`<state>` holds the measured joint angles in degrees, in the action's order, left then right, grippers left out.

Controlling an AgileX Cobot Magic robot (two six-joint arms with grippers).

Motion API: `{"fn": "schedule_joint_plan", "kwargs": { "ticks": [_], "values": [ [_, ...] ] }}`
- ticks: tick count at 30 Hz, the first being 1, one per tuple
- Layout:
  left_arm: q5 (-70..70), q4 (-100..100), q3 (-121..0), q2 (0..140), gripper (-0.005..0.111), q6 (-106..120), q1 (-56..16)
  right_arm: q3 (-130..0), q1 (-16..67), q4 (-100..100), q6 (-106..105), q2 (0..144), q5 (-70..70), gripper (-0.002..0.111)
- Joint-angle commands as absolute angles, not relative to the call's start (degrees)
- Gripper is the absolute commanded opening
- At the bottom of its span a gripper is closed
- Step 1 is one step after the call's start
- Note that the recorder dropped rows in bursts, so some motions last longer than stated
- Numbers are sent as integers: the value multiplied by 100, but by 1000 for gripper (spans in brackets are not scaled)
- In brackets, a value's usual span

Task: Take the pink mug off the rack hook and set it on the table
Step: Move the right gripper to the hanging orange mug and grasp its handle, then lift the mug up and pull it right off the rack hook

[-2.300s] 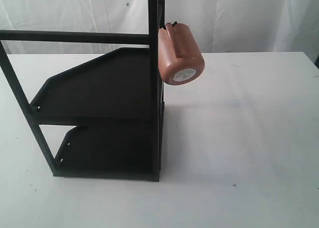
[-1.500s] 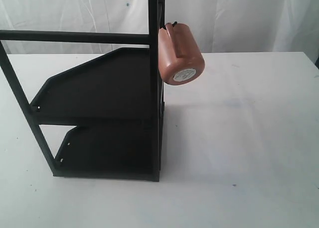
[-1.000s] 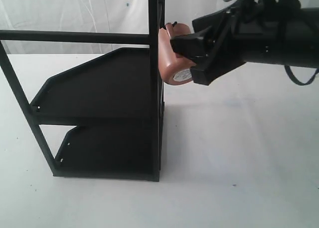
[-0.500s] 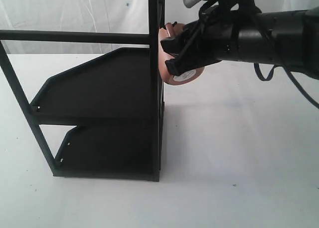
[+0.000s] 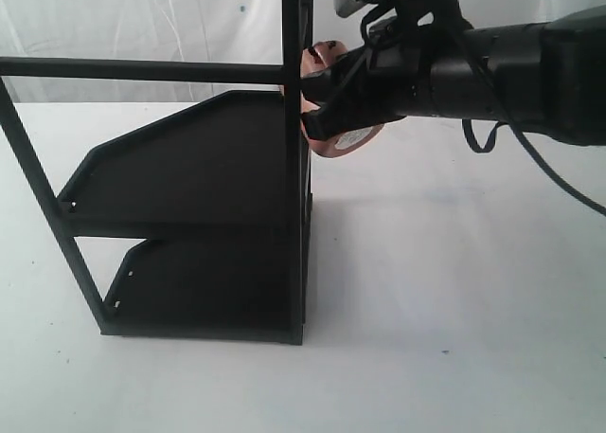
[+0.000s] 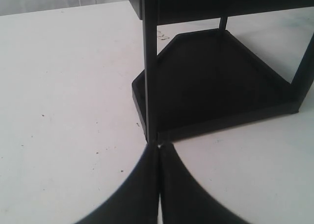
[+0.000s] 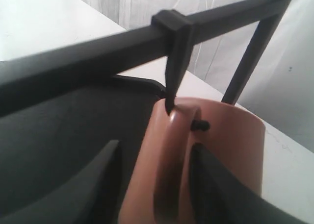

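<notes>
The pink mug [image 5: 345, 141] hangs by its handle on the rack hook [image 7: 200, 125], against the upright post of the black rack [image 5: 295, 215]. My right arm hides most of it in the exterior view. My right gripper [image 5: 312, 106] has come in from the right. It is open, with one finger on either side of the mug's handle [image 7: 164, 155]. In the right wrist view the mug's body [image 7: 233, 136] sits past the far finger [image 7: 221, 189]. My left gripper [image 6: 159, 148] is shut and empty, well above the table [image 6: 64, 87], facing the rack [image 6: 149, 87].
The rack's two dark shelves [image 5: 199, 168] fill the left half of the exterior view. A black crossbar [image 7: 98, 52] runs just above the mug. White table [image 5: 454, 281] spreads to the right of the rack, with a white curtain [image 5: 568, 35] behind.
My right arm came in from the right and moved left onto the hanging mug until its fingers straddled the handle. The mug still hangs on the hook.
</notes>
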<state>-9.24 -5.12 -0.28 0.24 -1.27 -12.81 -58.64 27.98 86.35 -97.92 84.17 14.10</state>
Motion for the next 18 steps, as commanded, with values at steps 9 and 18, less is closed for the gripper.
{"fn": "schedule_joint_plan", "kwargs": {
  "ticks": [9, 18],
  "values": [
    [-950, -552, 0, 0, 0, -130, -1261, -5879, 2807, 8673, -9741, 8445, 1325, 8],
    [-950, -552, 0, 0, 0, -130, -1261, -5879, 2807, 8696, -9741, 8445, 1287, 0]
  ]
}}
